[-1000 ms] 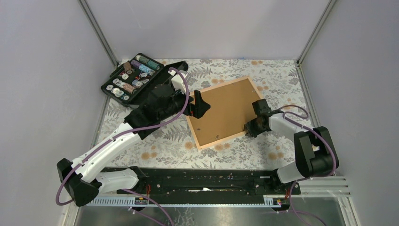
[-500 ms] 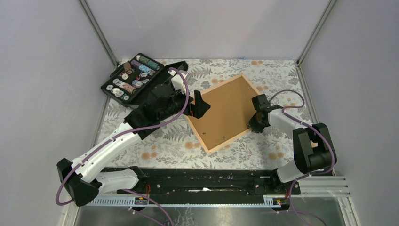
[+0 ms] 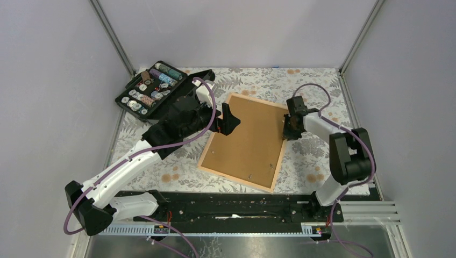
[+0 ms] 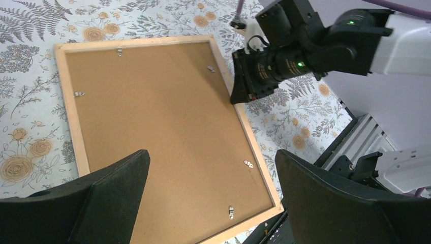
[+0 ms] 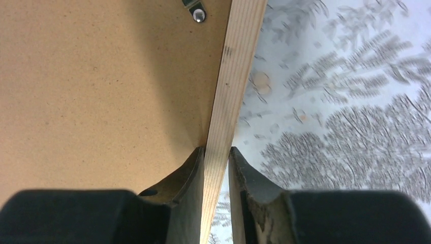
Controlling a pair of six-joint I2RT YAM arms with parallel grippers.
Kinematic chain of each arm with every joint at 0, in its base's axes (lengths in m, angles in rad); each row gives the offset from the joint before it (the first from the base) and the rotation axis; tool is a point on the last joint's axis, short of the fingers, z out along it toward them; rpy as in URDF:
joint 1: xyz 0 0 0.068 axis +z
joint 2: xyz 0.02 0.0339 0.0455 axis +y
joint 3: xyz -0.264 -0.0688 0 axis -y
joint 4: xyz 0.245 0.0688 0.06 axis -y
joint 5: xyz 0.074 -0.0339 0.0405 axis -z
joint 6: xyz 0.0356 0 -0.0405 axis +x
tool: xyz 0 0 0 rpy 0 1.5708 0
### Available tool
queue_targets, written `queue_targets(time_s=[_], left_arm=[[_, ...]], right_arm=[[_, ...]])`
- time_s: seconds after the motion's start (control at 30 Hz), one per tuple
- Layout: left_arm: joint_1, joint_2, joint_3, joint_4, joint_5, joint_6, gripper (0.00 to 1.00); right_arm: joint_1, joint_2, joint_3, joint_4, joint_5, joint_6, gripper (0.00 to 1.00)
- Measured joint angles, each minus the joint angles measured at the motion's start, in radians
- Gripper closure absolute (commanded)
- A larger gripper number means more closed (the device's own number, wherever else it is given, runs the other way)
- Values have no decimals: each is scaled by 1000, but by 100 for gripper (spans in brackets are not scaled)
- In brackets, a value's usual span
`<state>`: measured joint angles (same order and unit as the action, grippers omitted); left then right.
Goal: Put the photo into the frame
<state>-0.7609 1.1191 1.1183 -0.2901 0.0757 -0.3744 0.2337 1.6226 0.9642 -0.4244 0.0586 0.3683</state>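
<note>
The frame (image 3: 234, 179), pale wood, lies face down on the flowered table. Its brown backing board (image 3: 247, 141) faces up, held by small metal clips. The photo is not in view. My right gripper (image 3: 290, 130) is shut on the frame's right edge. In the right wrist view its fingers (image 5: 217, 150) pinch the wood strip (image 5: 239, 61) beside the board (image 5: 101, 76). My left gripper (image 3: 228, 119) is open and empty, hovering over the frame's far left part. In the left wrist view (image 4: 211, 155) it looks down on the board, the frame's edge (image 4: 254, 145) and the right gripper (image 4: 239, 94).
An open black case (image 3: 153, 91) with several small round pieces stands at the far left. Grey walls close in the table on three sides. A black rail (image 3: 231, 204) runs along the near edge, just below the frame's near corner.
My right gripper has moved toward the far side while holding the frame's edge. The frame has turned with it, and its near corner now lies close to the front rail. The left arm has not moved.
</note>
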Motion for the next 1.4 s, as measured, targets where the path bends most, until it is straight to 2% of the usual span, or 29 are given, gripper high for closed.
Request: queue_targets(time_s=[0.03,0.1,0.27,0.33,0.37,0.5,0.67,0.8,0.93,1.17,1.4], left_arm=[[0,0,0,0,0,0,1],[0,0,0,0,0,0,1],[0,0,0,0,0,0,1],[0,0,0,0,1,0,1],[0,0,0,0,2,0,1],[0,0,0,0,5,0,1],[0,0,0,0,8,0,1],[0,0,0,0,10,0,1],[0,0,0,0,18,0,1],[0,0,0,0,26,0,1],[0,0,0,0,26,0,1]], right_arm=[[0,29,23,0,-17,-14,99],[0,72,63,0,-34,-39,75],[-1,81,112,-22,-24,-75,29],[-6,81,137,-23,-22,-87,20],[-11,81,153,-24,-23,-92,20],[-44,110,249,-34,-27,-89,20],[-89,230,363,-19,-38,-53,26],[-97,318,392,-12,-60,-25,32],[-97,369,402,-12,-72,-6,44],[-97,375,409,-13,-55,10,44],[-99,393,444,-34,-13,45,88]])
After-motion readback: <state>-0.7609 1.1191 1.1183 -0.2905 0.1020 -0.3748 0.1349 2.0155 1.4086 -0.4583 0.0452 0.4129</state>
